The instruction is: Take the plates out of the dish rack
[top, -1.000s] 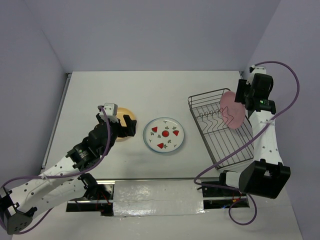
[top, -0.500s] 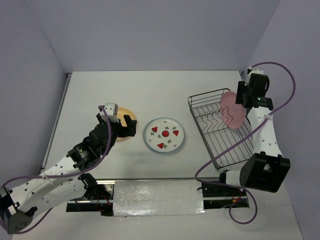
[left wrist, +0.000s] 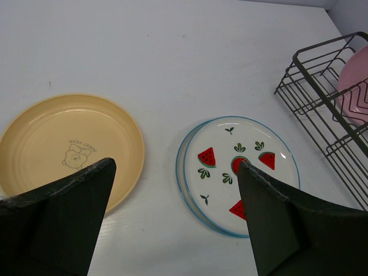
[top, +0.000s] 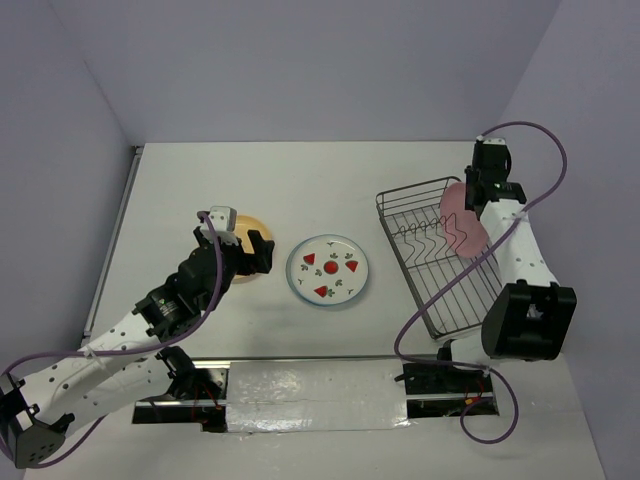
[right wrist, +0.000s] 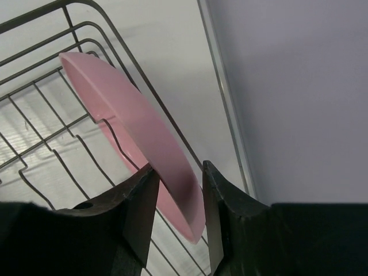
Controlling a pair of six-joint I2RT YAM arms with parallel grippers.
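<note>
Pink plate [right wrist: 123,118]: stands on edge, tilted, at the far right end of the dish rack [top: 405,266], among its wire tines.
Right claw [right wrist: 178,178]: closing around the pink plate's rim, one finger on each side.
Left claw [left wrist: 175,167]: spread wide, holds nothing, hangs over the tabletop [top: 300,180].
Yellow-orange plate [left wrist: 69,149]: flat on tabletop, left of centre, out of the rack.
White plate [left wrist: 224,155]: red fruit marks, flat on tabletop, near the yellow-orange plate, not touching.

White table [top: 300,180]: yellow plate [left wrist: 57,132], fruit plate [top: 328,268], dish rack [top: 430,272].
</note>
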